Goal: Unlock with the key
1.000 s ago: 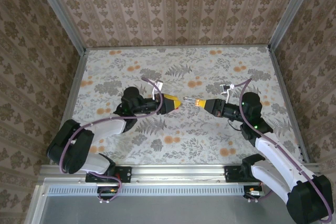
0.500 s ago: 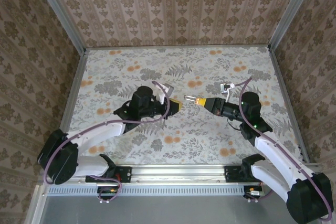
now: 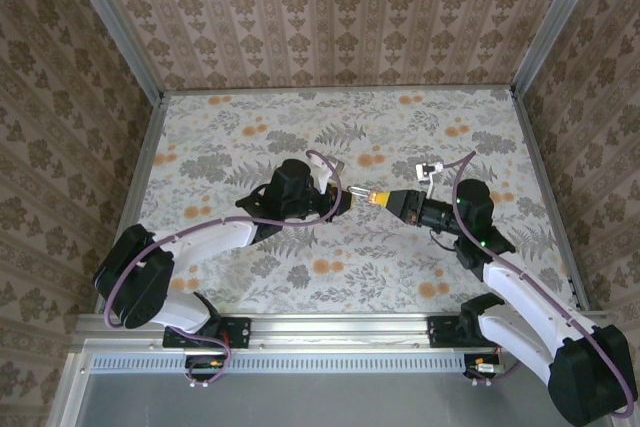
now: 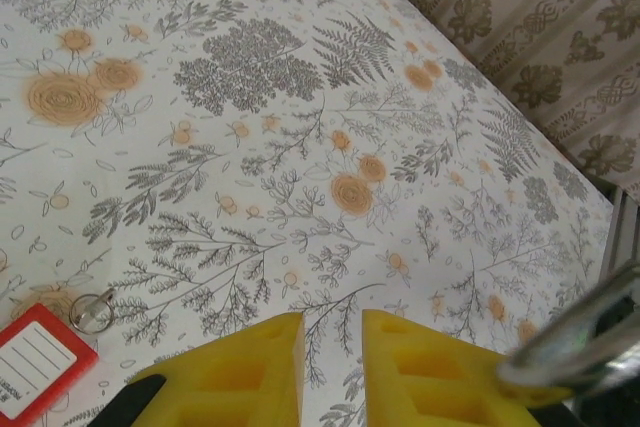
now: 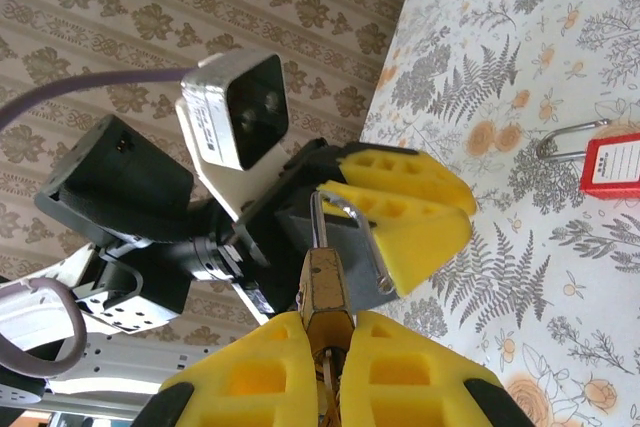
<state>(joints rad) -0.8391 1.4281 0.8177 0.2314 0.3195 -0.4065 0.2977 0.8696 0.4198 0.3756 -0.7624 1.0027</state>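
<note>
My right gripper [image 5: 328,321] is shut on the small brass padlock [image 5: 326,292], held above the table with its silvery shackle [image 5: 352,237] pointing at my left gripper [image 5: 412,202]. In the top view the right gripper [image 3: 388,199] and left gripper [image 3: 338,201] nearly meet at mid-table, the padlock [image 3: 370,194] between them. My left gripper [image 4: 332,347] is open with nothing between its yellow fingers [image 4: 250,372]; the blurred shackle [image 4: 575,342] crosses its right finger. The key [image 4: 35,359], red-headed with a white label and a silvery metal end [image 4: 92,309], lies on the table below the left gripper. Its red head [image 5: 612,163] also lies on the table at the right edge of the right wrist view.
The floral tablecloth [image 3: 400,137] covers the table, bounded by patterned walls [image 3: 330,17] at the back and sides and a metal rail [image 3: 330,327] at the near edge. Open cloth lies beyond and to either side of the grippers.
My left gripper has moved right and now sits up against the padlock's shackle. My right gripper, still holding the padlock, has barely moved.
</note>
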